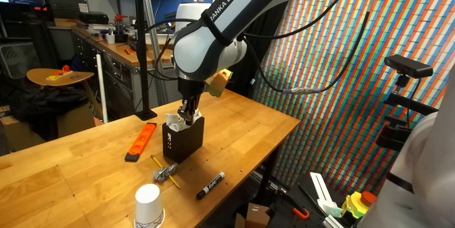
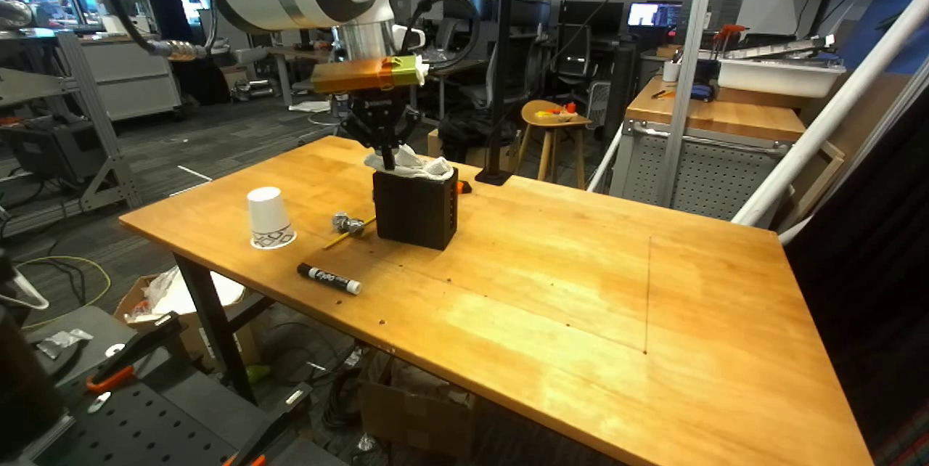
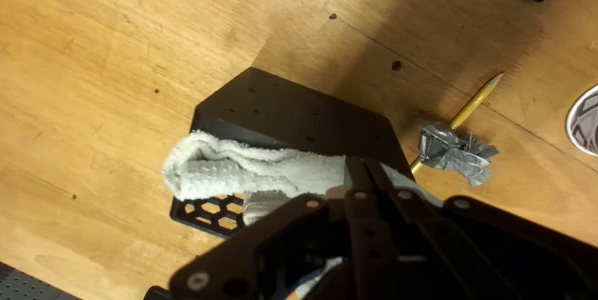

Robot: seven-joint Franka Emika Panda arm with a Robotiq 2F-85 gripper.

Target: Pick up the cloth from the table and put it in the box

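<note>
The black box [image 1: 185,144] stands on the wooden table [image 1: 241,121], its mesh side showing in the wrist view. Bunched white cloth [image 2: 428,167] fills its opening and bulges above the rim in both exterior views. Seen from the wrist, the cloth [image 3: 210,174] lies across the box's mouth and reaches out past one end. My gripper [image 3: 366,162] points down at the box's mouth with its fingertips together, cloth showing on both sides of them. Whether a fold is pinched between the tips cannot be told. How deep the cloth goes inside is hidden.
An orange tool [image 1: 141,142] lies beside the box. Close by are a crumpled silver scrap [image 1: 165,172] over a pencil [image 1: 175,182], a black marker [image 1: 210,186] and an upside-down white cup [image 1: 147,203]. A black post [image 2: 501,74] rises at the table's edge.
</note>
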